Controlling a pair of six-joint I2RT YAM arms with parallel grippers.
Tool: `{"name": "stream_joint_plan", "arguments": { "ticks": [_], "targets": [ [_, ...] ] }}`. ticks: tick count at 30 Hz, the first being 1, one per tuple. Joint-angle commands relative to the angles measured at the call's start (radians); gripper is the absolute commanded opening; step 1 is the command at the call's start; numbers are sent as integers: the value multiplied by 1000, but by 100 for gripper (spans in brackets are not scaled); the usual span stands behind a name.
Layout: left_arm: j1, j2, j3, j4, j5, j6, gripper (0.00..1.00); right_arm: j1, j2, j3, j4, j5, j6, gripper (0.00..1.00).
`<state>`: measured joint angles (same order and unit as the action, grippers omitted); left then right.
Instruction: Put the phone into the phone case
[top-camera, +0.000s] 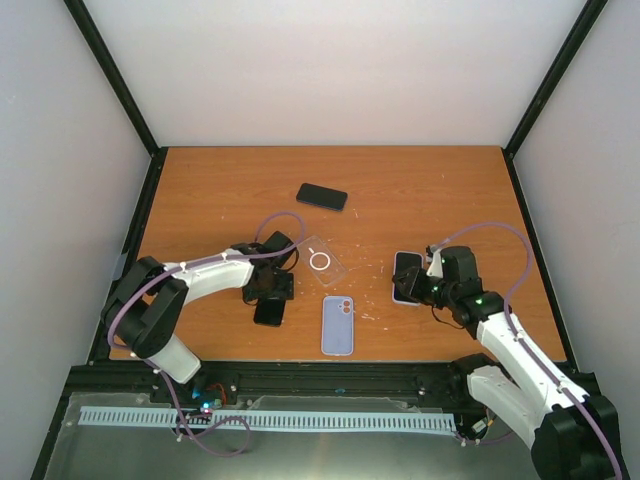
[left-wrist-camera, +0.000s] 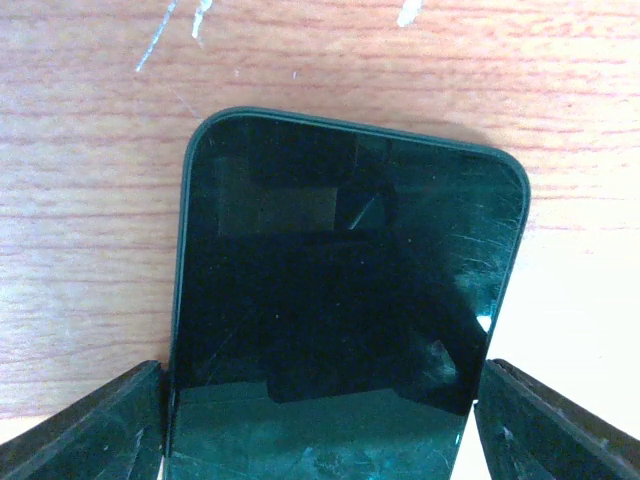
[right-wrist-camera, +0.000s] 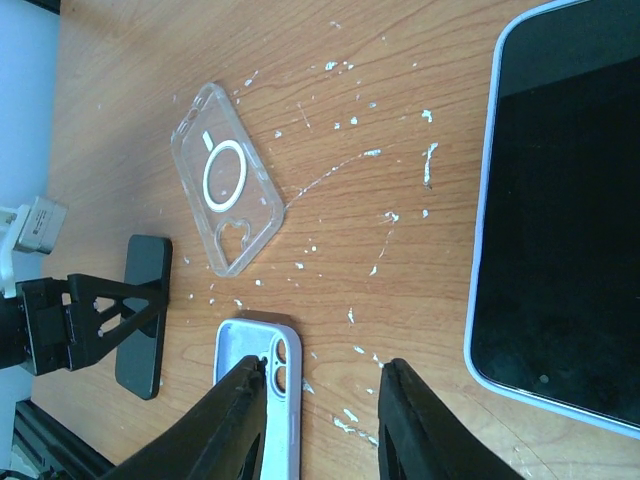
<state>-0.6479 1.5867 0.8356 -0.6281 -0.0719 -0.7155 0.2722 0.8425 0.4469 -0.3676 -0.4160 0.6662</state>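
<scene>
I work on an orange-brown wood-grain table (top-camera: 440, 190), smooth and slightly glossy, flecked with white scuffs (right-wrist-camera: 350, 165). Plain white walls (top-camera: 330, 70) close it in on 3 sides, with black frame posts (top-camera: 110, 70) running up the corners.

My left gripper (left-wrist-camera: 320, 400) straddles a dark phone (left-wrist-camera: 345, 280): a flat slab of black glass with rounded corners, fine scratches and a dull reflection, lying face up on the wood. 1 black finger sits at each long edge, very close. I cannot tell whether they pinch it or only flank it.

My right gripper (right-wrist-camera: 320, 420) has its 2 fingers spread with nothing held between them. Just to their right lies a second phone (right-wrist-camera: 560, 230), black screen up, wrapped in a pale rim. Just to their left is a lilac case (top-camera: 338, 328), matte, with its camera cutout showing. Beyond them lies a clear case (right-wrist-camera: 225, 180), glossy and see-through, with a white ring in its back, lying between my 2 grippers. A third black phone (top-camera: 321, 196) lies well beyond both grippers.
</scene>
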Motion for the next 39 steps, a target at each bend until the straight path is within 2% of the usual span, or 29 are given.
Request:
{"name": "stream_joint_plan", "arguments": {
  "ticks": [1, 8, 11, 15, 19, 23, 34, 39],
  "targets": [
    [-9, 63, -17, -6, -18, 10, 83, 17, 8, 22, 18, 19, -12, 33],
    [-20, 83, 1, -16, -31, 39, 83, 30, 39, 20, 55, 26, 3, 42],
    [-24, 77, 3, -3, -12, 70, 87, 45, 63, 26, 68, 36, 6, 47],
    [-23, 84, 9, 7, -9, 121, 89, 72, 105, 49, 96, 59, 7, 49],
    [-24, 112, 10, 5, 5, 136, 82, 90, 185, 77, 147, 77, -4, 49],
    [-23, 82, 3, 16, 21, 120, 71, 111, 306, 116, 209, 89, -32, 49],
    [11, 2, 35, 11, -9, 111, 68, 230, 760, 360, 326, 99, -120, 44],
    [84, -70, 8, 50, 69, 133, 67, 280, 915, 488, 310, 123, -137, 42]
  ]
}}
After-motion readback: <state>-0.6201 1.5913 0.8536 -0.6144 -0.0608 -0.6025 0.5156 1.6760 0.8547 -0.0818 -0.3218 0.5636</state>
